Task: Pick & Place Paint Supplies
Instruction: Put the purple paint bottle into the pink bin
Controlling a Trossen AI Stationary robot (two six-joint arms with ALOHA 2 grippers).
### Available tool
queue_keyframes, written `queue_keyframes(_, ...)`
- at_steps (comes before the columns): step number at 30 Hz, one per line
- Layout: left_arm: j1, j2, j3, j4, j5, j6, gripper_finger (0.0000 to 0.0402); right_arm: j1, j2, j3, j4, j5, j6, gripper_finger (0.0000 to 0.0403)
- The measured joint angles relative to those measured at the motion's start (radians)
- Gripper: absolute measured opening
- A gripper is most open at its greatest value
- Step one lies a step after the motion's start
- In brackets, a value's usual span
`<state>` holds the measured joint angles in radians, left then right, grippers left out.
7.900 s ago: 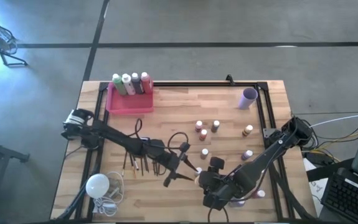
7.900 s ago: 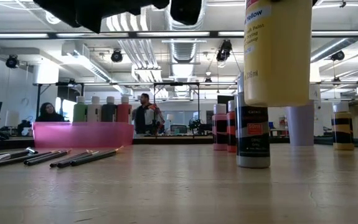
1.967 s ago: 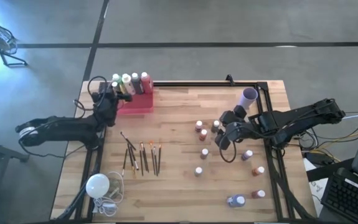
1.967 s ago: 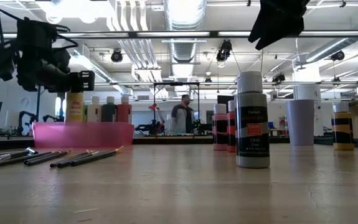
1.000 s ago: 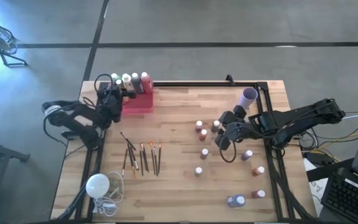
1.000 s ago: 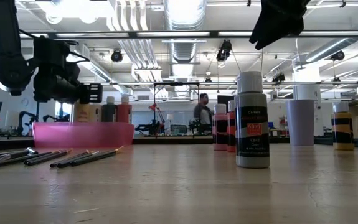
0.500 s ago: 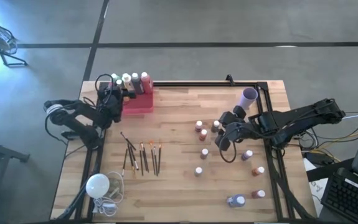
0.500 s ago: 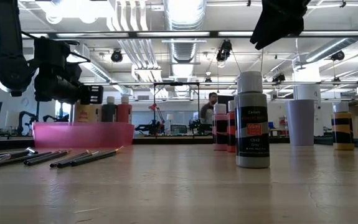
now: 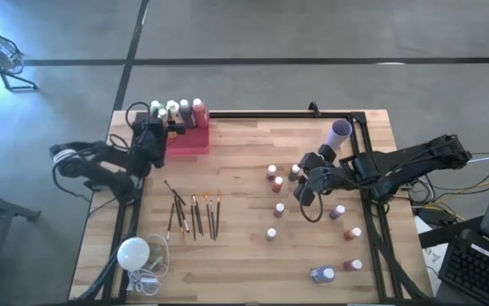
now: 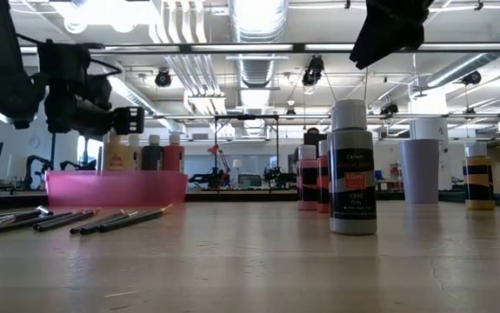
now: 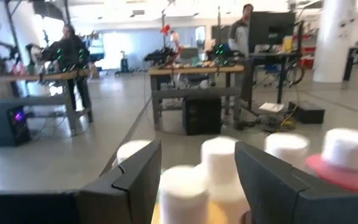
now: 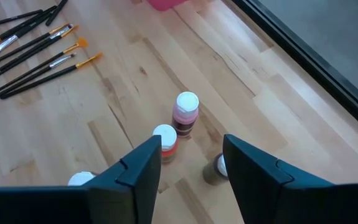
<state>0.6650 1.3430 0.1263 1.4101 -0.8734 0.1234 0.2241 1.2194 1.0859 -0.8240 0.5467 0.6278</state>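
The left tool [image 9: 169,130] hung released just above the bottles [image 9: 176,113] in the pink tray [image 9: 189,143], far left.

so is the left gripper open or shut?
Open: the left gripper shows a clear gap between its fingers, with the yellow bottle's white cap in it.

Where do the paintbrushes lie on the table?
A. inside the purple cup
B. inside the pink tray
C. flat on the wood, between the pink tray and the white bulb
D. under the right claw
C: in the high view the paintbrushes lie flat on the bare wood, with the pink tray on one side and the white bulb on the other.
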Motion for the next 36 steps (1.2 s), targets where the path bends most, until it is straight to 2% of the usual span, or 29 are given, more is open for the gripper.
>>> queue_keyframes(9,-0.211,-0.212,-0.001,0.003,0.000,0.177,0.0210,0.000,0.000,0.000,0.000,0.001,0.000,0.0146)
queue_keyframes(12,-0.297,-0.272,0.001,-0.005,0.037,0.218,0.0210,0.000,0.000,0.000,0.000,0.001,0.000,0.0138)
queue_keyframes(18,-0.437,-0.328,0.010,-0.089,0.256,0.233,0.0210,0.000,0.000,0.000,0.000,0.001,-0.001,0.0123)
queue_keyframes(23,-0.505,-0.333,0.020,-0.165,0.466,0.151,0.0210,0.000,0.000,0.000,0.000,0.002,-0.001,0.0112)
queue_keyframes(31,-0.531,-0.333,0.019,-0.249,0.837,-0.077,0.0210,-0.002,0.000,0.000,0.010,0.016,-0.003,0.0087)
queue_keyframes(34,-0.531,-0.333,0.019,-0.274,0.931,-0.140,0.0210,-0.003,0.006,0.000,0.049,0.030,-0.015,0.0076)
queue_keyframes(36,-0.531,-0.333,0.018,-0.306,0.973,-0.167,0.0210,-0.003,0.007,-0.001,0.085,0.002,-0.066,0.0071)
